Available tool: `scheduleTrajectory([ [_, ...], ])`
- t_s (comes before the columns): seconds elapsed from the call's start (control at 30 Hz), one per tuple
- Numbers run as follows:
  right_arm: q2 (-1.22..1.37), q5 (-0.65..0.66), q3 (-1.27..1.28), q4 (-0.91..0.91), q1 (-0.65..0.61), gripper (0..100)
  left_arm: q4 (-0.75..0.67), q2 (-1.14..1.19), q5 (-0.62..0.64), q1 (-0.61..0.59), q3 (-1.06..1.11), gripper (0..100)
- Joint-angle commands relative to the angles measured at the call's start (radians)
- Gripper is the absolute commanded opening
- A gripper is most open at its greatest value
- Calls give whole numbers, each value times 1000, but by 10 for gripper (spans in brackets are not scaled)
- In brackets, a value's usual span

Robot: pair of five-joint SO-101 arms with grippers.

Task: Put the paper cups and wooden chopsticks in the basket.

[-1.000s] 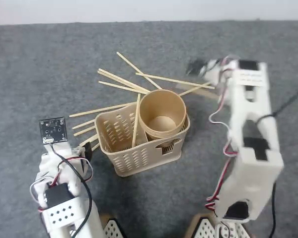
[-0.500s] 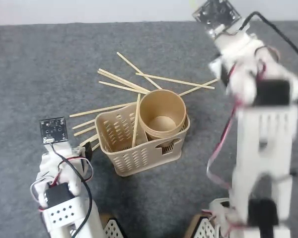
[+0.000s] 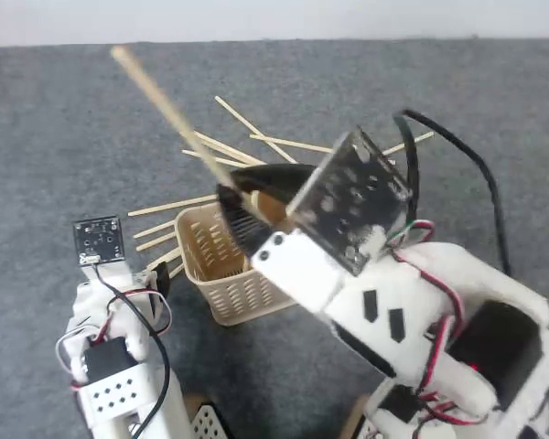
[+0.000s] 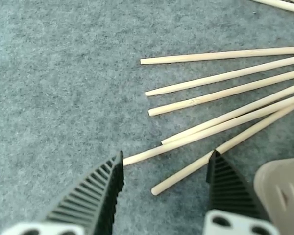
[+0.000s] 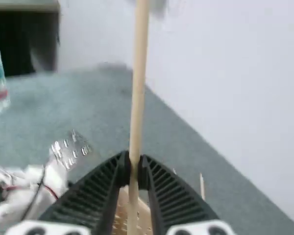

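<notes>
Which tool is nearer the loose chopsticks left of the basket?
Left. The left tool hovers open over the loose chopsticks beside the basket. The right tool is above the basket, shut on another chopstick.

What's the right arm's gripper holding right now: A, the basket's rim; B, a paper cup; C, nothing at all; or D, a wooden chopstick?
D: in its own wrist view the right gripper is shut on a wooden chopstick, which sticks out well past its tips.
</notes>
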Motion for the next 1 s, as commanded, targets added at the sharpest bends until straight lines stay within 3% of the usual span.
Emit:
scheduleTrajectory([
  [0.0,51,-14,15,-53,-64,8,-20,-11,2,5,-4,261],
  [0.23,99,-14,253,-289,-101,8,-21,-11,2,5,-4,261],
  [0.47,96,-14,626,-591,-53,12,-21,-11,2,5,-4,261],
  [0.53,96,-6,672,-602,-53,49,-21,-11,2,5,-4,261],
  [0.67,94,-11,675,-545,-45,239,-21,-11,2,5,-4,261],
  [0.97,-71,-3,654,-519,59,177,-21,-11,2,5,-4,261],
])
